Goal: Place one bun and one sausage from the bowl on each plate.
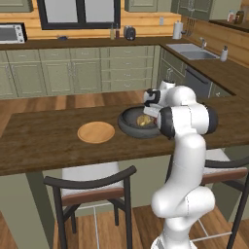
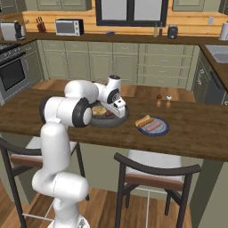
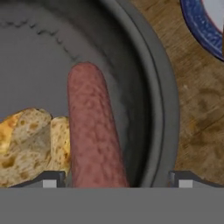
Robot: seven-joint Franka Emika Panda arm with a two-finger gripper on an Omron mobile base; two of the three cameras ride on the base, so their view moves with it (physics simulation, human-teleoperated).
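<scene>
My claw [image 3: 113, 177] is down in the dark bowl [image 3: 164, 100], fingers [image 3: 52, 179] spread wide apart with nothing clamped. In the hand view a red-brown sausage [image 3: 94, 140] lies between the two tips, along the bowl floor near the inner wall. A bun [image 3: 30, 146] sits right against the sausage on one side, touching it.

Left base view: bowl on the wooden worktop [image 1: 44, 141], bun visible inside it, my arm's wrist over the rim. Tan plate [image 1: 96, 132] sits just beside the bowl, bare.

Right base view: blue-grey patterned plate [image 2: 163, 129] on the other side of the bowl, near it but not touching. It carries one bun [image 2: 143, 121] and one paler pink sausage [image 2: 153, 126], side by side. The hand view catches that plate's blue rim at the top corner, apart from the bowl's rim. Two small shakers [image 2: 163, 101] stand behind that plate on the worktop.
</scene>
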